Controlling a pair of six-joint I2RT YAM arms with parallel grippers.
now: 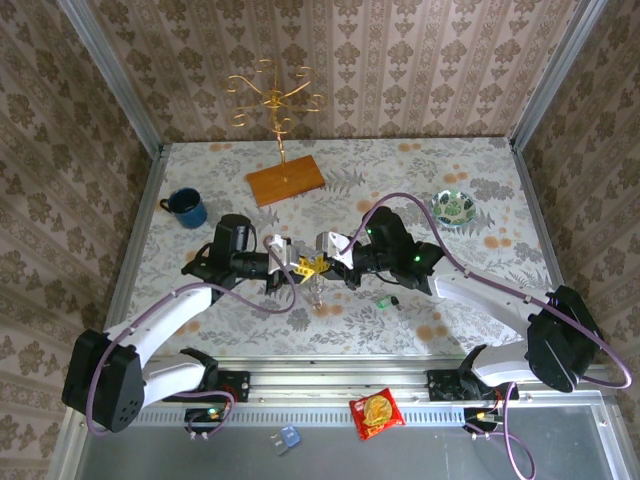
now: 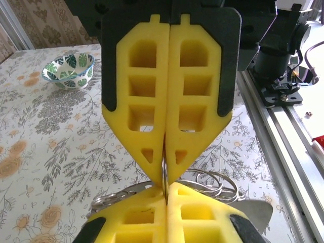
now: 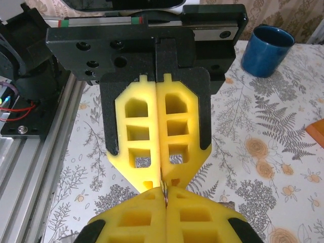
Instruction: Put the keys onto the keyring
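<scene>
Threading barely under way.
Left gripper (image 2: 166, 190) and right gripper (image 3: 164, 191) shut tip to tip, left nipping keyring (image 2: 215, 183); green key (image 1: 383, 300) loose on table (image 1: 470, 290), yet to go on.

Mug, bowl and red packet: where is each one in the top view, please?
mug (image 1: 187, 208), top view, on its blue body.
bowl (image 1: 454, 207), top view, on its patterned inside.
red packet (image 1: 377, 413), top view, on its middle.
</scene>
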